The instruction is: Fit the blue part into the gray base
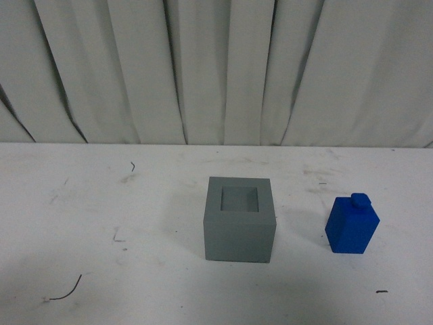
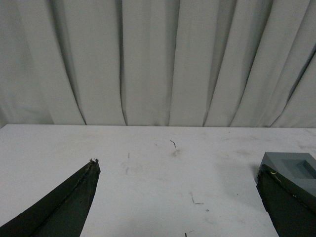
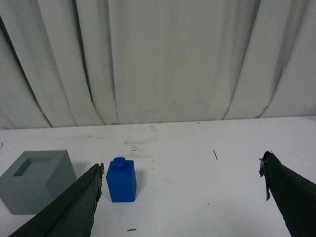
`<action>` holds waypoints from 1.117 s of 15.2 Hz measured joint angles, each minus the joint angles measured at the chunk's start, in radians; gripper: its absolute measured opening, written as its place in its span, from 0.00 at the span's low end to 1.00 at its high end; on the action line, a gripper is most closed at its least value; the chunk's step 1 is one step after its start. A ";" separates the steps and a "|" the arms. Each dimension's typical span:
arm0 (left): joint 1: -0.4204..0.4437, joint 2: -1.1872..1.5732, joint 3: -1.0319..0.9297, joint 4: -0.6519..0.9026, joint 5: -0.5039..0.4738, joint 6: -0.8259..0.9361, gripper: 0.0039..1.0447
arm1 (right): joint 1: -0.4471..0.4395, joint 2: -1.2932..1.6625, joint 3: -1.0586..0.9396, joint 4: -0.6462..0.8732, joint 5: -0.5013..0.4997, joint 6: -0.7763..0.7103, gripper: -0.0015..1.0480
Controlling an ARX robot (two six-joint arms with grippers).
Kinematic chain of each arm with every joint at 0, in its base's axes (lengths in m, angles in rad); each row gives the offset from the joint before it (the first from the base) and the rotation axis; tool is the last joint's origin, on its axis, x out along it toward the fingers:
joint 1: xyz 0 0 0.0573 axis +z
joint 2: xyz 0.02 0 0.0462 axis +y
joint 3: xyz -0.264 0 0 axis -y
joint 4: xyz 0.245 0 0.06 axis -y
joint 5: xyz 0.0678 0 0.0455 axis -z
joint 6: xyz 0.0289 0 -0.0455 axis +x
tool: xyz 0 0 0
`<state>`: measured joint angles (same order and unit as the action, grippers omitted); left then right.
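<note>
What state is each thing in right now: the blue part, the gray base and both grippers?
Blue part: upright on the table, knob on top, not held, not inserted, standing apart from the base on the robot's right side.
Gray base: resting on the table, recess facing up and empty.
Left gripper: open, holding nothing.
Right gripper: open, holding nothing.

A: Gray cube [image 1: 239, 219]?
B: Matte, sits upright mid-surface [image 1: 135, 203], with an open square recess in its top face.
A: Blue block [image 1: 352, 225]?
B: Bright blue, standing upright with a small knob on top, to the cube's right, apart from it, not inserted.
</note>
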<state>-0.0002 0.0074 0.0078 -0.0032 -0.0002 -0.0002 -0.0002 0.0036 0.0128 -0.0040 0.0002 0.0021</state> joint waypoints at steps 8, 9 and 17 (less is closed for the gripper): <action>0.000 0.000 0.000 0.000 0.000 0.000 0.94 | 0.000 0.000 0.000 0.000 0.000 0.000 0.94; 0.000 0.000 0.000 0.000 0.000 0.000 0.94 | 0.000 0.000 0.000 0.000 0.000 0.000 0.94; 0.000 0.000 0.000 0.000 0.000 0.000 0.94 | 0.000 0.000 0.000 0.000 0.000 0.000 0.94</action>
<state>-0.0002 0.0074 0.0078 -0.0032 -0.0002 -0.0002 -0.0002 0.0036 0.0128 -0.0040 0.0002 0.0025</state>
